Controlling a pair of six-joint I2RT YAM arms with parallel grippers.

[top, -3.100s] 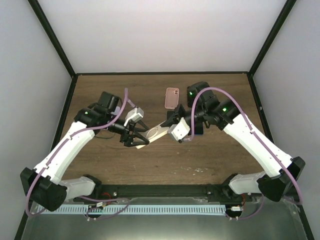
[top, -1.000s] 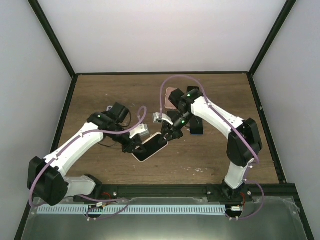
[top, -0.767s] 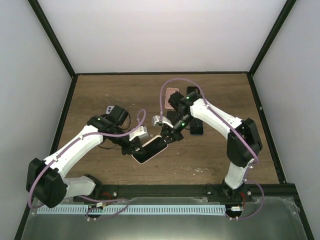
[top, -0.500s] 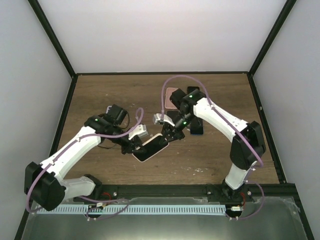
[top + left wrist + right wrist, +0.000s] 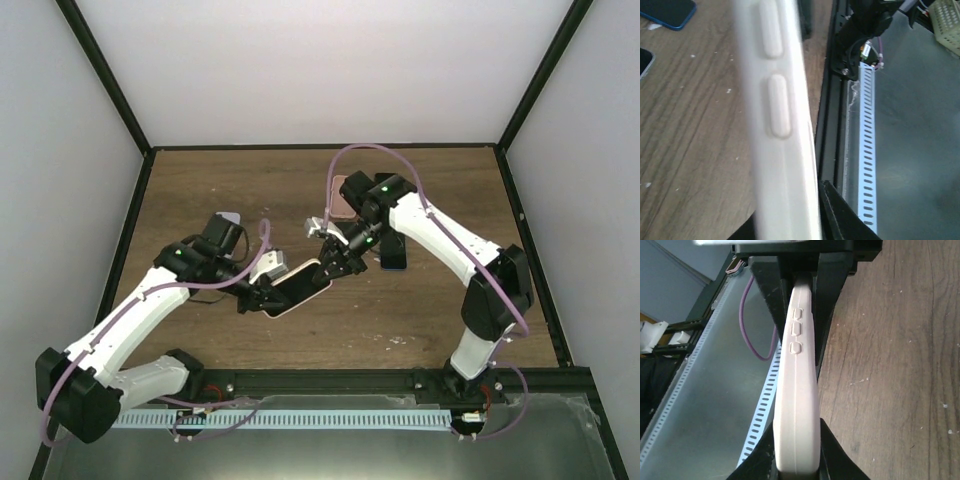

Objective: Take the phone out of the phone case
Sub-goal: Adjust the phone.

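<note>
A phone [image 5: 300, 286] with its dark screen up sits inside a pale pink phone case [image 5: 797, 390], held off the table between both arms. My left gripper [image 5: 264, 298] is shut on the case's near-left end; in the left wrist view the case's side with its buttons [image 5: 778, 105] fills the space between my fingers [image 5: 840, 217]. My right gripper [image 5: 336, 262] is shut on the far-right end. In the right wrist view the case's edge runs from my right gripper [image 5: 797, 462] up to the left gripper [image 5: 795, 260].
A second pink case [image 5: 343, 196] lies at the back, partly behind the right arm. A blue phone [image 5: 392, 256] lies under the right forearm, and the blue phone [image 5: 669, 12] also shows in the left wrist view. The table's front rail [image 5: 330, 380] is near.
The left gripper has closed on the case's end. The cased phone, held by both grippers, has shifted slightly toward the front and tilted; the left forearm has swung lower.
</note>
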